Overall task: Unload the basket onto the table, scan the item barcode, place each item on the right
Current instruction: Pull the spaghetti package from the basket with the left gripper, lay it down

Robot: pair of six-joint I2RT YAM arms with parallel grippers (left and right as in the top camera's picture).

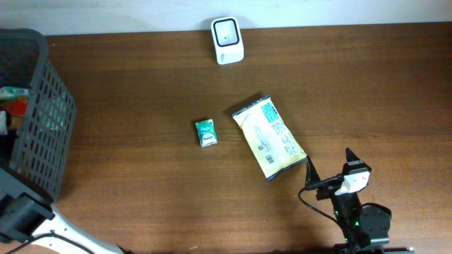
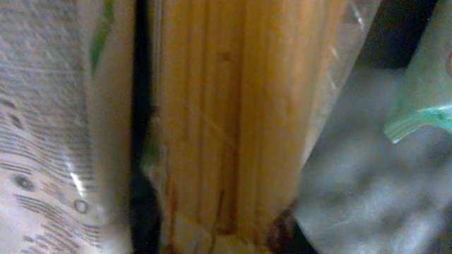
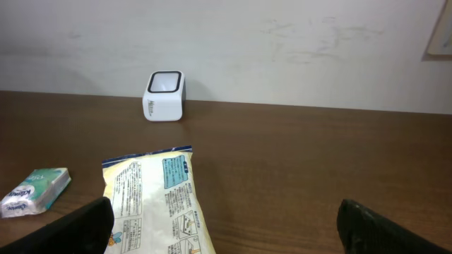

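Right gripper: fingers spread wide, holding nothing, well above the wooden table, just beside the flat printed snack packet.

Left gripper: fingers out of view, so its state cannot be told. Its camera sits close against a clear-film spaghetti packet, between a printed packet and a pale green item.

Dark mesh basket: at the table's left edge, packets inside.

Small green packet: near the snack packet.

White boxy scanner: at the far edge.
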